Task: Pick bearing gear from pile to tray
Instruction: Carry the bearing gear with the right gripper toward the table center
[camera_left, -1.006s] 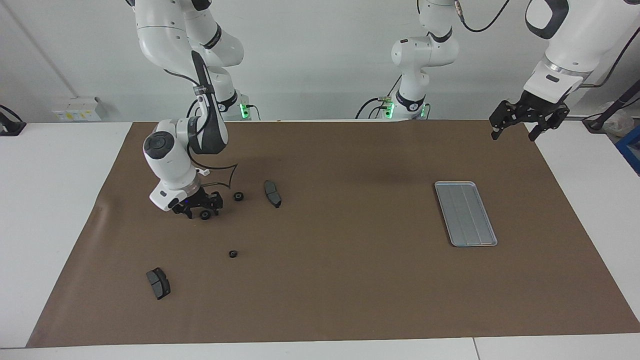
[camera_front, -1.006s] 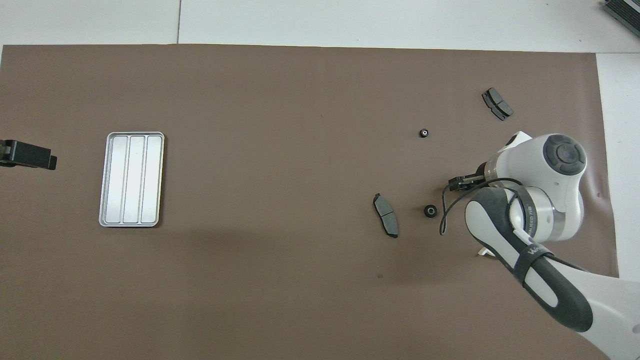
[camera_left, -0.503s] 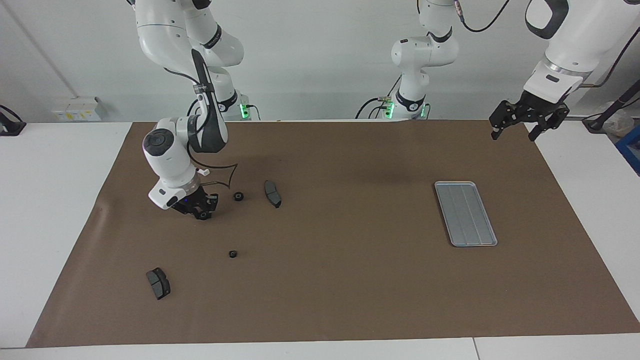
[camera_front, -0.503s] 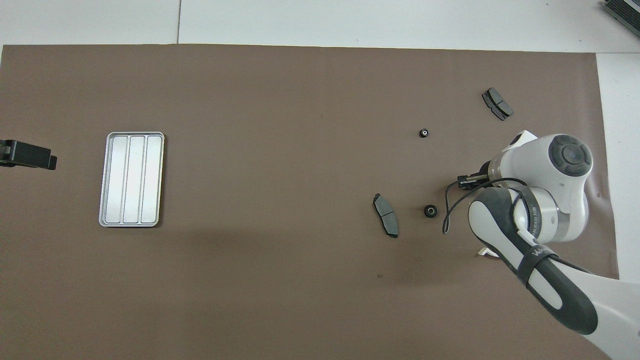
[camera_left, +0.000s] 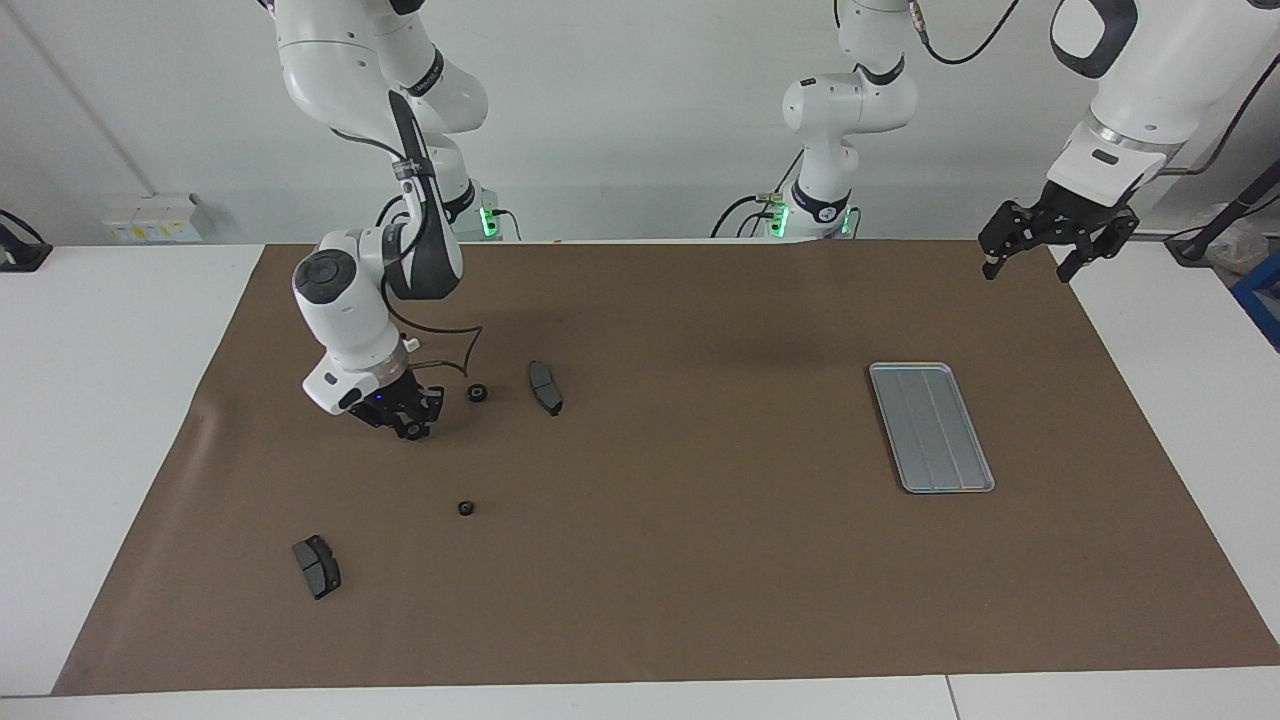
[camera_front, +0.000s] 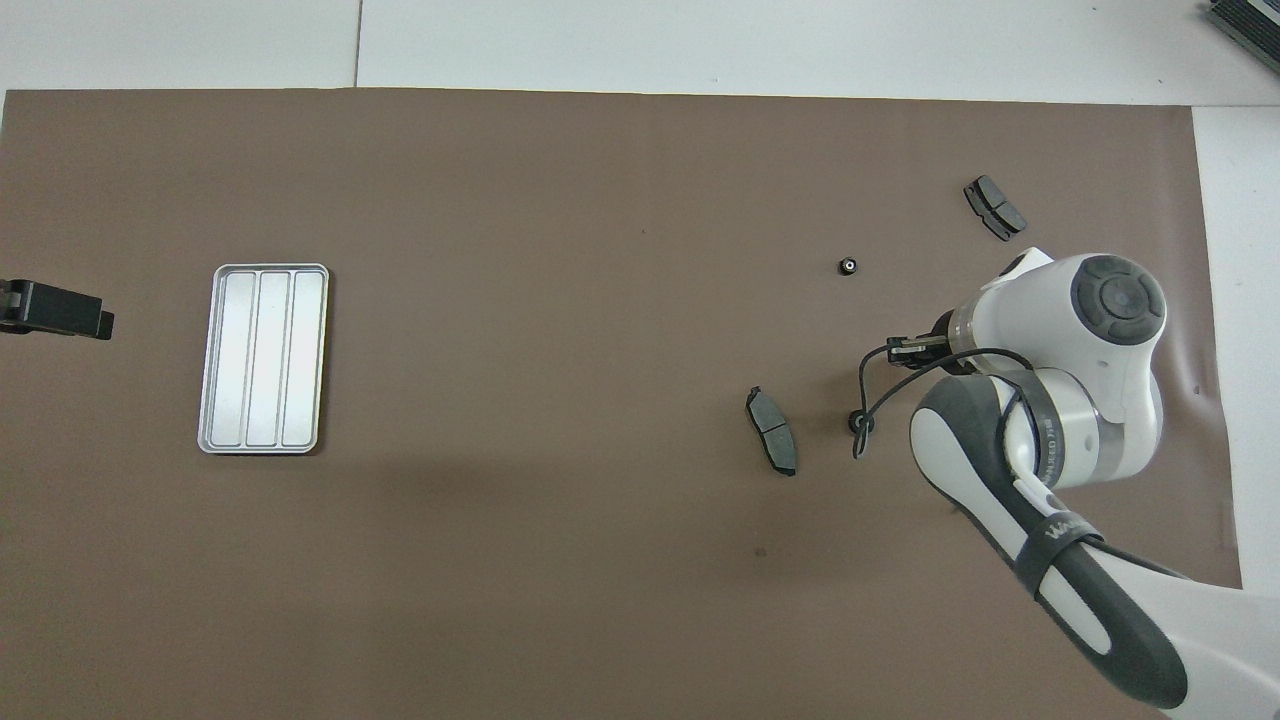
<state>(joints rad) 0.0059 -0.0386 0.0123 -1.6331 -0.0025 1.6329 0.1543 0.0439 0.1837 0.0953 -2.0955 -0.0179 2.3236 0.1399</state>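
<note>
The pile lies loose on the brown mat at the right arm's end. In it are a black ring (camera_left: 477, 393), a smaller ring (camera_left: 465, 508) farther from the robots, and two dark grey pads (camera_left: 545, 387) (camera_left: 316, 566). My right gripper (camera_left: 410, 428) hangs low over the mat beside the first ring, shut on another black ring, the bearing gear (camera_left: 411, 432). In the overhead view the right gripper (camera_front: 908, 347) peeks out from under its wrist and the held gear is hidden. The silver tray (camera_left: 931, 427) (camera_front: 263, 358) lies at the left arm's end. My left gripper (camera_left: 1035, 262) waits open above the mat's corner there.
The brown mat (camera_left: 680, 560) covers most of the white table. A black cable (camera_front: 868, 400) loops from the right wrist over the loose ring (camera_front: 859, 424). The other pad (camera_front: 994, 207) and ring (camera_front: 848, 266) lie farther out.
The right gripper's fingers have closed on the black ring that lay between them. Its wrist has risen a little and shifted slightly toward the left arm's end. The left arm has not moved.
</note>
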